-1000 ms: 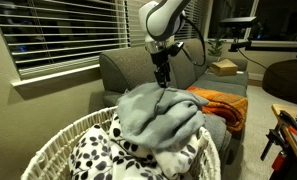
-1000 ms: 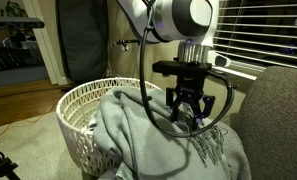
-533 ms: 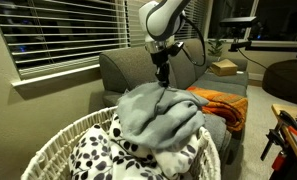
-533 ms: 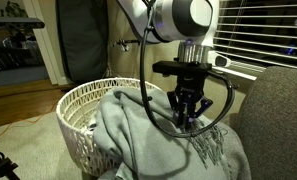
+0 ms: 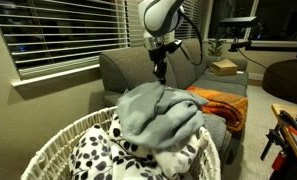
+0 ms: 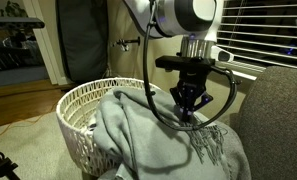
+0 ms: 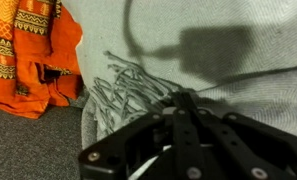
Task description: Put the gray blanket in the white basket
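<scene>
Nearby, orange blanket [image 7: 28,45] lies beside gray blanket [image 7: 238,100] — touching.

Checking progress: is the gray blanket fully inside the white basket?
Only partly. The gray blanket is heaped over the rim of the white basket; its fringed end hangs outside toward the sofa.

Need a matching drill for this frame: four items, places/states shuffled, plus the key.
1 gray blanket
2 orange blanket
3 spotted blanket
4 gripper

A on the sofa, clear of the basket
B shut
C draped over the rim of the white basket
D in the basket, under gray fabric

Pairs: 1-C, 2-A, 3-D, 4-B
</scene>
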Controlling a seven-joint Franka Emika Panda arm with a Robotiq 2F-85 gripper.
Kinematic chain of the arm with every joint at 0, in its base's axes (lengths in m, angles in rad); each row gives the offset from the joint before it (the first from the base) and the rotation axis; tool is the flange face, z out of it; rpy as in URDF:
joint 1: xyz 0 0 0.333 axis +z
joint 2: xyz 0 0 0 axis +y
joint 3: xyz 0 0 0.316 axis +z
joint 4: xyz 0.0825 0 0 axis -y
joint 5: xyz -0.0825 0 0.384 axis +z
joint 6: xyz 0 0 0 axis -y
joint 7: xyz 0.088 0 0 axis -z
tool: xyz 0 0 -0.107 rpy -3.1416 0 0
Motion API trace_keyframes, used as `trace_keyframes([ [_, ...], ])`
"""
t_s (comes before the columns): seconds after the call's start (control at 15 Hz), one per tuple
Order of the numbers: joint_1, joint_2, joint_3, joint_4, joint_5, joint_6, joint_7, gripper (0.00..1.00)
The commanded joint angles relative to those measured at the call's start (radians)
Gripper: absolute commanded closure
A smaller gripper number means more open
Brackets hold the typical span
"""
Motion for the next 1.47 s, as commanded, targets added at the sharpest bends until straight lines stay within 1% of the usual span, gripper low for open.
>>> trace_keyframes([
  [0.0, -0.004, -0.030, 0.043, 0.008, 0.040, -0.038, -0.044, 0.99],
  [0.27, 0.027, -0.023, 0.100, 0.031, 0.058, -0.059, -0.077, 0.99],
  [0.53, 0.077, -0.009, 0.146, 0.052, 0.047, -0.096, -0.095, 0.99],
  [1.4, 0.216, 0.012, 0.206, 0.104, 0.005, -0.196, -0.155, 0.99],
])
